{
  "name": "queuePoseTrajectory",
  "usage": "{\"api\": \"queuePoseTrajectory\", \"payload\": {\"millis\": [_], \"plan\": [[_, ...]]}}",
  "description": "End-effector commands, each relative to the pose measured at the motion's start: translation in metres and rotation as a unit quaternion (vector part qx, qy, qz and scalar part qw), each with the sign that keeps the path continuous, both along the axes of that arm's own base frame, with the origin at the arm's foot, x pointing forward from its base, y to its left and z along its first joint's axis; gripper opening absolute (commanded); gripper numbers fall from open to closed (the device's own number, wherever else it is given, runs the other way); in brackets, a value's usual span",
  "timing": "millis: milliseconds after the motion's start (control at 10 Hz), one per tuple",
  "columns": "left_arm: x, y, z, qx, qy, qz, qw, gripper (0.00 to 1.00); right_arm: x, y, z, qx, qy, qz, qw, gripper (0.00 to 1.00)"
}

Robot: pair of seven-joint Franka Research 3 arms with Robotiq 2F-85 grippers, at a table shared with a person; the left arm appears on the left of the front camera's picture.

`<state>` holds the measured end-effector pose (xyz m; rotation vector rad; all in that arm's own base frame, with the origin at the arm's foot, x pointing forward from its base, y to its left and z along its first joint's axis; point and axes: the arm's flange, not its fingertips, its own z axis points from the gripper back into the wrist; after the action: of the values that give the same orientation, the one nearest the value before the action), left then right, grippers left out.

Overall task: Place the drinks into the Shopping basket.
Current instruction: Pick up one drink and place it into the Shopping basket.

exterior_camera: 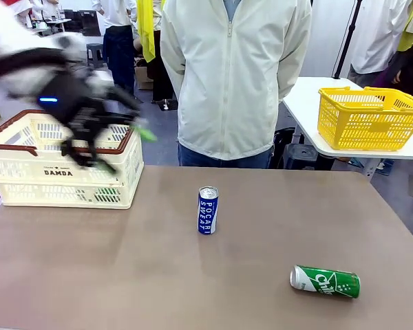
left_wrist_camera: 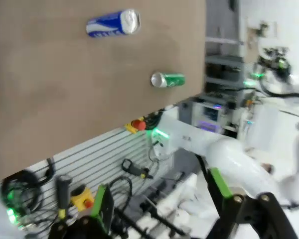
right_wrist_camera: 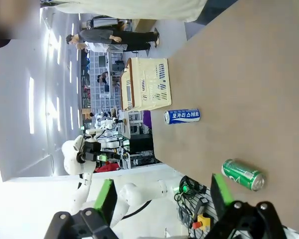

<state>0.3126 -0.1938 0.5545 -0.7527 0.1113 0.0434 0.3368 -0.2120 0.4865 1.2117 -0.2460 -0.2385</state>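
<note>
A blue drink can [exterior_camera: 208, 210] stands upright near the table's middle. A green can [exterior_camera: 325, 281] lies on its side at the front right. The cream Shopping basket [exterior_camera: 62, 180] with a brown rim sits at the back left. My left gripper [exterior_camera: 124, 148], blurred by motion, hangs open and empty above the basket's right end. The left wrist view has its open fingers [left_wrist_camera: 100, 209] at the bottom, with the blue can [left_wrist_camera: 113, 23] and the green can [left_wrist_camera: 168, 79] far off. My right gripper [right_wrist_camera: 162, 199] is open and empty, away from the green can [right_wrist_camera: 242, 175], the blue can [right_wrist_camera: 182, 116] and the basket [right_wrist_camera: 147, 83].
A person in a pale jacket [exterior_camera: 234, 75] stands at the table's far side, hands behind the back. A yellow mesh basket [exterior_camera: 368, 117] rests on a separate white table at the back right. Bare brown tabletop [exterior_camera: 124, 261] lies between the cans and the basket.
</note>
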Motion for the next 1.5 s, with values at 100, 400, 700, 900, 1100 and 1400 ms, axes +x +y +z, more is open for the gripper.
{"api": "queuePoseTrajectory", "payload": {"millis": [100, 400, 700, 900, 1100, 1400], "plan": [[0.060, -0.114, 0.006, 0.187, -0.017, -0.035, 0.982, 1.00, 0.000, 0.000, 0.003, 0.004, 0.004, -0.007, 1.000, 1.00], [0.096, -0.198, -0.022, 0.330, -0.090, 0.048, 0.938, 1.00, 0.000, 0.000, 0.003, 0.004, 0.004, -0.007, 1.000, 1.00], [0.094, -0.184, -0.029, 0.291, -0.100, 0.018, 0.951, 1.00, 0.000, 0.000, 0.003, 0.004, 0.004, -0.007, 1.000, 1.00], [0.094, -0.184, -0.029, 0.291, -0.100, 0.018, 0.951, 1.00, 0.000, 0.000, 0.003, 0.004, 0.004, -0.007, 1.000, 1.00], [0.103, -0.188, -0.048, 0.313, -0.110, 0.049, 0.942, 1.00, 0.000, 0.000, 0.003, 0.004, 0.004, -0.007, 1.000, 1.00], [0.101, -0.200, -0.103, 0.329, -0.118, 0.063, 0.935, 1.00, 0.000, 0.000, 0.003, 0.004, 0.004, -0.007, 1.000, 1.00]]}}
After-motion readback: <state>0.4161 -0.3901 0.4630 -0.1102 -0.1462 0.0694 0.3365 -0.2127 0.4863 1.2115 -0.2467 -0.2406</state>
